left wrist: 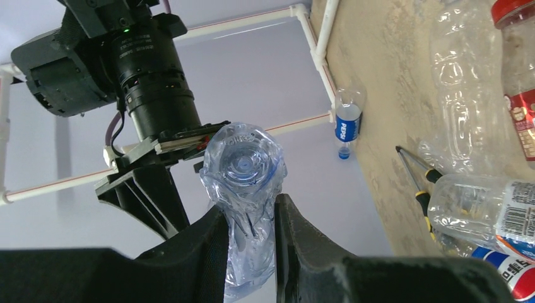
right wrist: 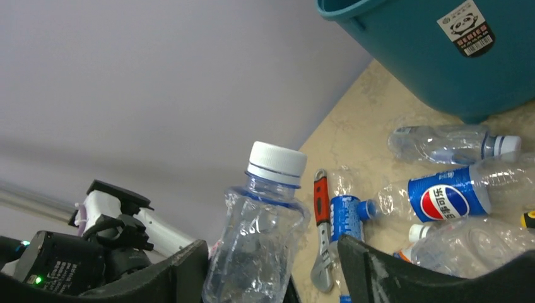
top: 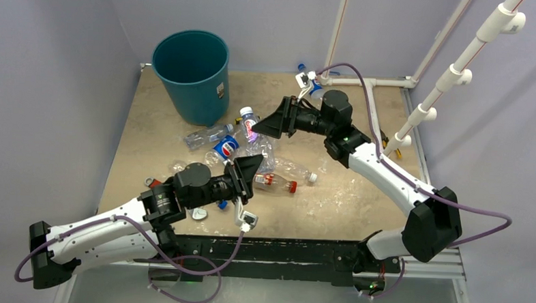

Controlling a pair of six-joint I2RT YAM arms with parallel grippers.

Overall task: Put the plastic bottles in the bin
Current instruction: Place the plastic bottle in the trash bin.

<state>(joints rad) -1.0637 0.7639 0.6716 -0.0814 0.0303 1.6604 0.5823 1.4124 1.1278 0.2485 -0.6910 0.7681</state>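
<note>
Clamping clear bottle (left wrist: 243, 183) in my left gripper (left wrist: 249, 207), right gripper (right wrist: 271, 246) spread around it, white cap (right wrist: 276, 163) in right-wrist and top external views

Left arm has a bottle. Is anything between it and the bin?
Only low clutter: loose bottles lie flat on the table between the left fingers and the bin, probably clearable from above. The right fingers hang close beside the held bottle, off that line.
</note>
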